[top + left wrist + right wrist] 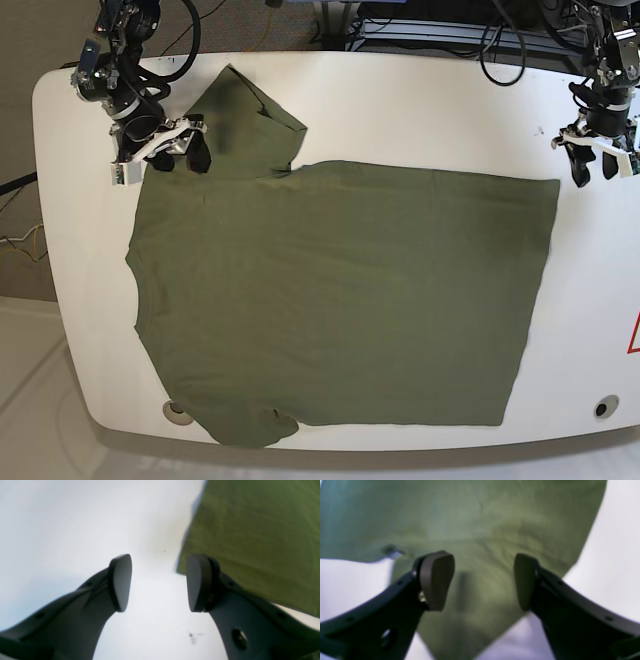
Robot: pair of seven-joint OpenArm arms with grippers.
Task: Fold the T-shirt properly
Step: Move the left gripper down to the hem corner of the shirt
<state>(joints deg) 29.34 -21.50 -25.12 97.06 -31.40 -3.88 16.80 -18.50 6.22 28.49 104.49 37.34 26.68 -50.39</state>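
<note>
Shirt time: you are looking at the green T-shirt [340,300] lying flat and spread over the white table [420,120], neck toward the base view's left. Your right gripper [483,580] is hanging over a sleeve with its fingers [437,580] apart, holding nothing. Your left gripper [158,582] is sitting just beside the shirt's far corner, fingers apart too.

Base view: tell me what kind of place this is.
Probably a robotics lab or test bench. A white table with rounded corners carries two cabled robot arms, the left gripper and right gripper, over a spread T-shirt. Loose cables trail behind.
</note>
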